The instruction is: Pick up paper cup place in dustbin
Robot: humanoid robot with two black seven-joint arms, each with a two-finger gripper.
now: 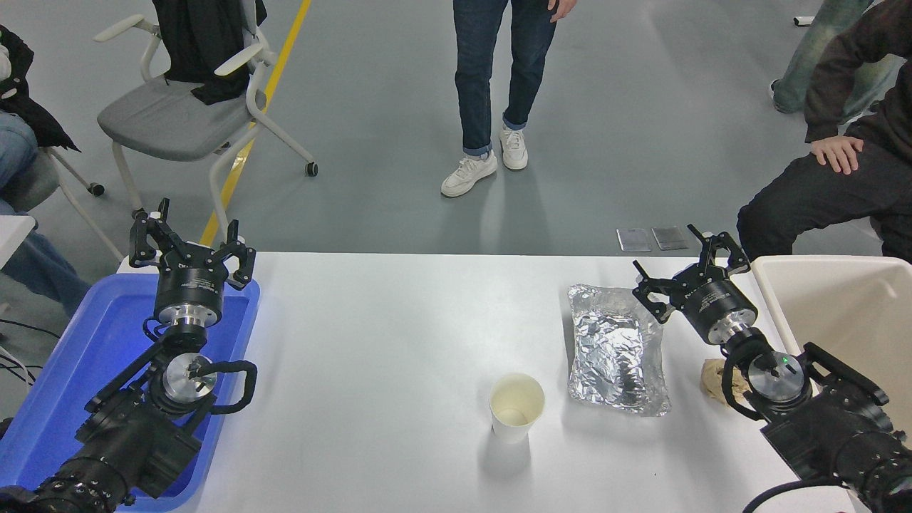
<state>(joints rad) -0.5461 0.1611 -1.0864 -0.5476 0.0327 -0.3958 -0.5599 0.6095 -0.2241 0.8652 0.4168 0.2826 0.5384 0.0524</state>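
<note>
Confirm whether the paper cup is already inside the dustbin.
No: the paper cup stands upright on the white table, left of the foil tray, well apart from the dustbin.

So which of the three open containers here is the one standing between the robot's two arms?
The paper cup, upright near the table's middle. The blue tray lies under the left arm, and the dustbin sits at the far right edge.

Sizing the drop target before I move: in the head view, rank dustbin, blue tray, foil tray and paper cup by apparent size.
1. blue tray and dustbin: both cut off by the frame or arms, so not ranked against each other
2. foil tray
3. paper cup
</note>
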